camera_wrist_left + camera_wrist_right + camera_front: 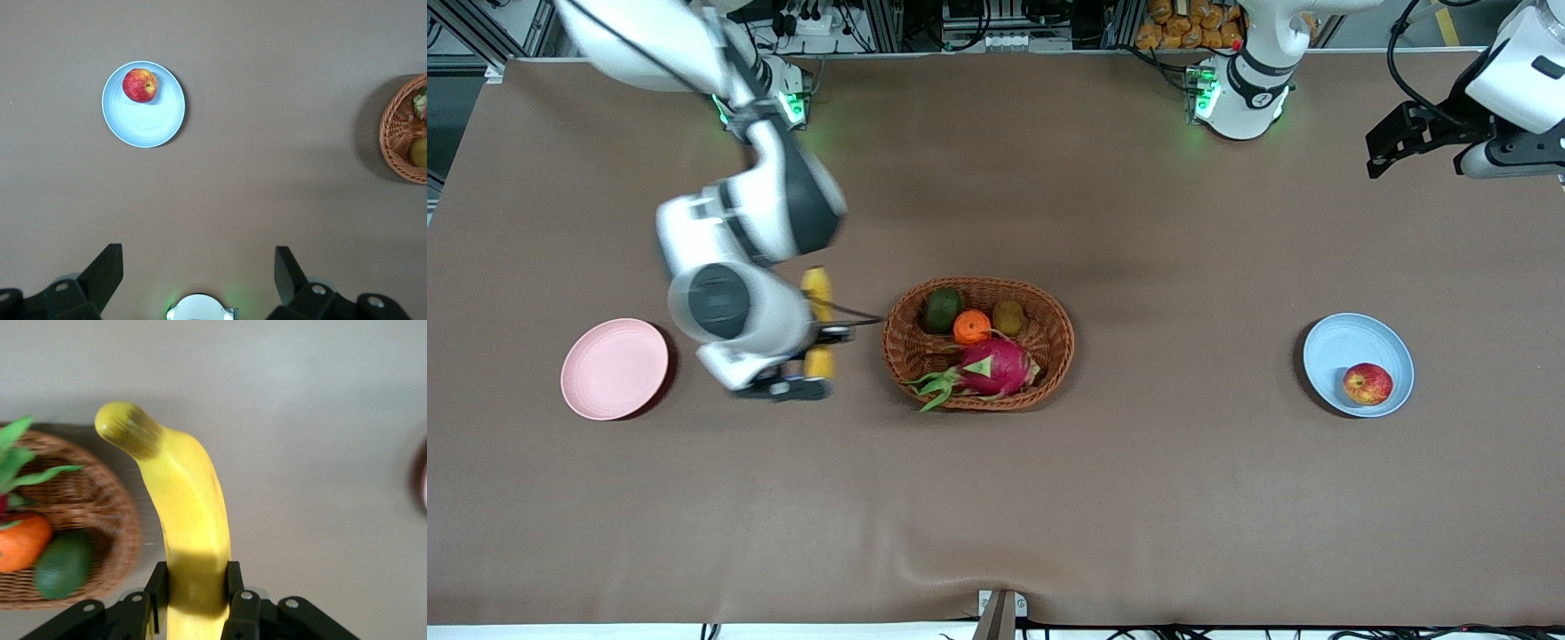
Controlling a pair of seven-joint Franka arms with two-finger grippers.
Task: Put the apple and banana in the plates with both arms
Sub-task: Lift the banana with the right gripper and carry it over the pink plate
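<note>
- Two plates, round, shallow, matte: pink plate (614,368) toward the right arm's end of the table, blue plate (1358,364) toward the left arm's end.
- One apple (1367,384), red with yellow patches, lies in the blue plate, near its rim.
- One banana (189,513), smooth yellow, dark-tipped, is clamped in the right gripper (197,603), up over the table between the pink plate and the basket (978,343).
- One oval woven wicker basket holds four fruits.
- Left gripper (199,270) hangs high over the table's edge at its own end, fingers spread, holding nothing.
</note>
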